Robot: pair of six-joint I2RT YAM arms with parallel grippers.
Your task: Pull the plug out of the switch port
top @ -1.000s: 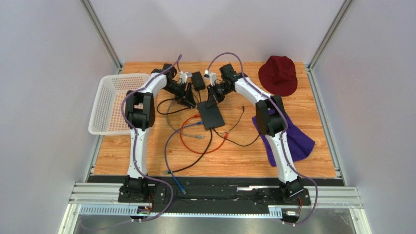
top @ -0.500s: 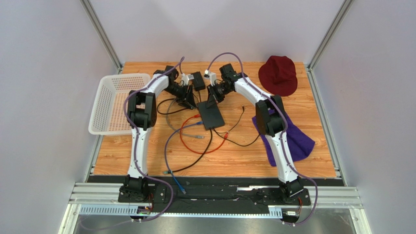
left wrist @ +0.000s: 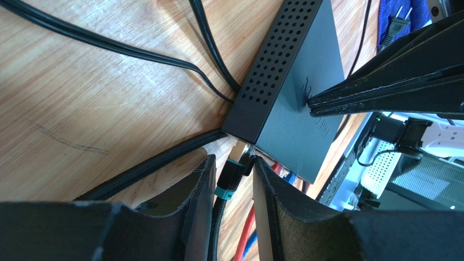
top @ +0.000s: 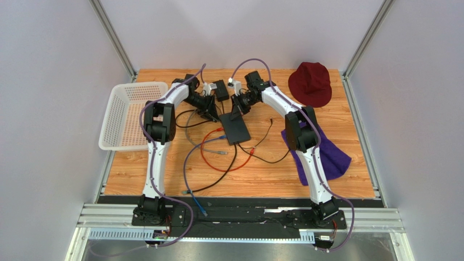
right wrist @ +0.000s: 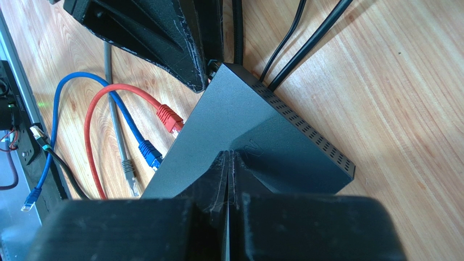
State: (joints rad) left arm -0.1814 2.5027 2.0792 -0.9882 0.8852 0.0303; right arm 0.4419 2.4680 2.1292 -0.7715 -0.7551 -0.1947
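Finds the switch near the middle of the wooden table, nearer the arm bases than the smaller adapter brick. Flat, thin, matte black, rectangular, with rows of round vent holes down one short side. Places the switch port at the corner of the long face next to that vented side, with the plug seated in it, black-bodied with a teal clip.

Brackets the plug with the left gripper, narrowed right down, one finger against each flank as far as can be seen. Sets the right gripper fully closed, tips together on the switch's top face.

Hides most of the port row: only a thin sliver in the left wrist view, nothing from above beneath the two wrists. Cannot settle, in the right wrist view, the red connector and blue connector at the port edge: seated or merely touching. Shows a grey connector flat on the wood beside them. Loses the plug itself there behind the left fingers.

Gives only from the top camera the wider layout: white basket at the left edge, dark red hat at the far right, purple cloth under the right arm. Gives only from the left wrist the teal clip.
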